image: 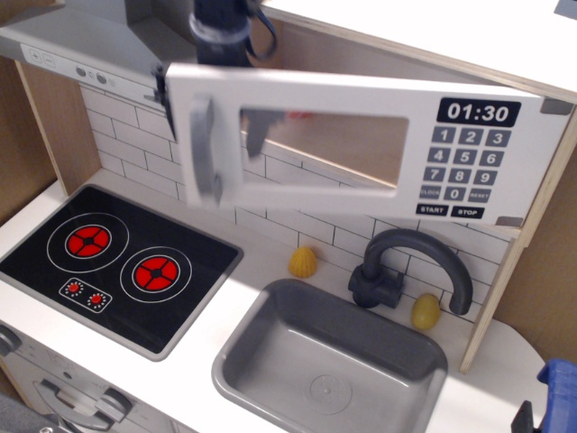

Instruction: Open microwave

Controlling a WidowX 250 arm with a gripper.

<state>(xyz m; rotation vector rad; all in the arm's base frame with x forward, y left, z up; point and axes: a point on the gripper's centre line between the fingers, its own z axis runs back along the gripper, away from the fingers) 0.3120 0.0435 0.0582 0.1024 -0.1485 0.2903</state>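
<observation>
The microwave hangs at the upper middle, pale wood with a wide white door, a clear window and a black keypad showing 01:30. The door stands ajar, its left edge swung out towards the camera and motion-blurred, with the grey bar handle on that edge. My gripper comes down from the top behind the door's left edge. One finger shows just left of the door, the other through the window. The fingers are spread and hold nothing.
A grey range hood is at the upper left. Below are a black stove with red burners, a grey sink, a dark faucet and two yellow toys. A blue object sits at the bottom right.
</observation>
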